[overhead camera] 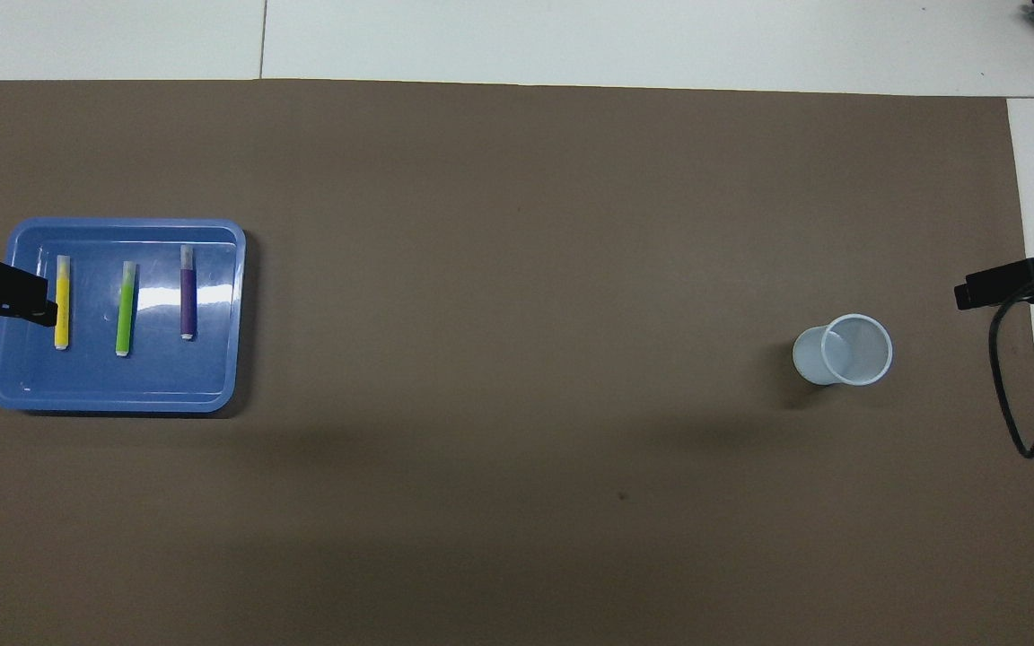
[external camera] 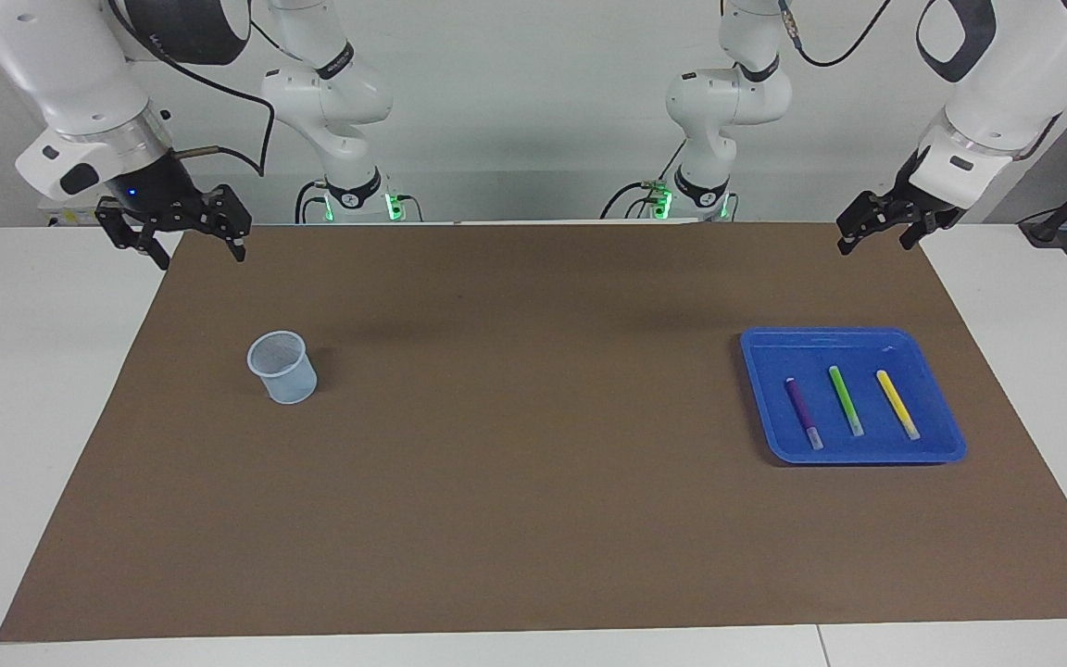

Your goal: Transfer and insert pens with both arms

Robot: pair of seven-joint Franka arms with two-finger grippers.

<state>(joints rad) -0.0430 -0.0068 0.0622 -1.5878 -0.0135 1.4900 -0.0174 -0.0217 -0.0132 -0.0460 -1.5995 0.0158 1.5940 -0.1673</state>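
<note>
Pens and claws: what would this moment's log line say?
pens: three in blue tray | cup: empty | left claw: open, raised | right claw: open, raised

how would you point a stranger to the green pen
Find the blue tray on the brown mat, toward the left arm's end. Three pens lie in it side by side. The green pen is the middle one, between the purple pen and the yellow pen.

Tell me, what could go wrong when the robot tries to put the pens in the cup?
The purple pen, green pen and yellow pen lie close together in the blue tray, so an end effector might bump a neighbour. The cup looks light and could tip. A pen might also drop during the handover between arms.
</note>
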